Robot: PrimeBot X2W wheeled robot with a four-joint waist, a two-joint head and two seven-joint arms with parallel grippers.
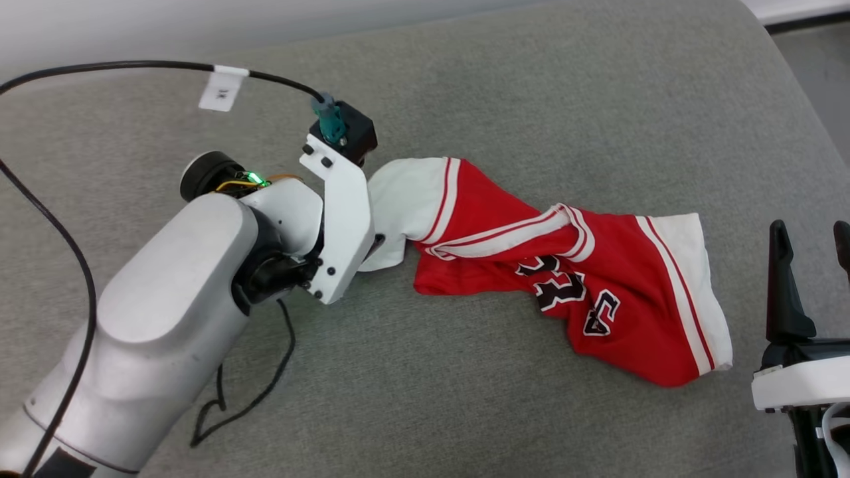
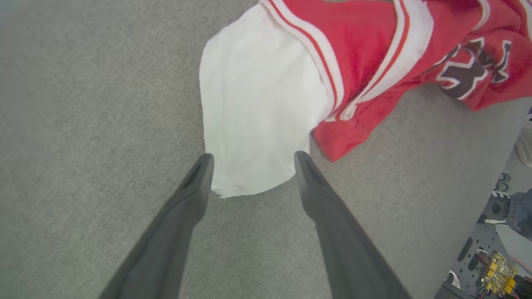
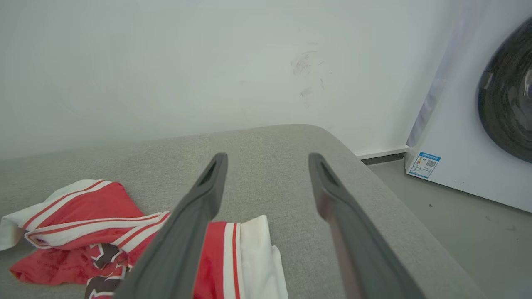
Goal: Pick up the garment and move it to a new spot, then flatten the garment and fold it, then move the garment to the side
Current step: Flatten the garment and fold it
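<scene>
Left gripper (image 2: 253,158) spread wide, nothing clamped. Its two fingers (image 2: 193,195) flank the hem end of the white sleeve (image 2: 257,108), one tip at each edge. Can't tell if the tips touch cloth or the grey surface (image 1: 531,79) under it.

The garment (image 1: 571,265) lies bunched and twisted on that surface. From the left gripper it runs ahead and off to the right: white sleeve first, then red-and-white striped trim, then the red body with black white-outlined lettering crumpled further out. In the head view the left arm's white wrist bracket (image 1: 342,219) sits over the near sleeve end, hiding the fingers there. A black cable (image 1: 80,265) with a white tag (image 1: 222,89) loops past the forearm.

Right gripper (image 1: 811,232) also wide open and empty. It is just beyond the garment's other white sleeve, apart from it, fingers pointing up that view. In the right wrist view the garment sits low and to the left of that gripper; the left finger overlaps the red body and striped sleeve in the picture, while the right finger has only bare grey surface behind it. No contact with cloth seen.

Ahead of the right gripper is a pale wall (image 3: 166,62). Off to its right are grey floor (image 3: 457,232) and a white washing machine (image 3: 457,137) with a dark round door
</scene>
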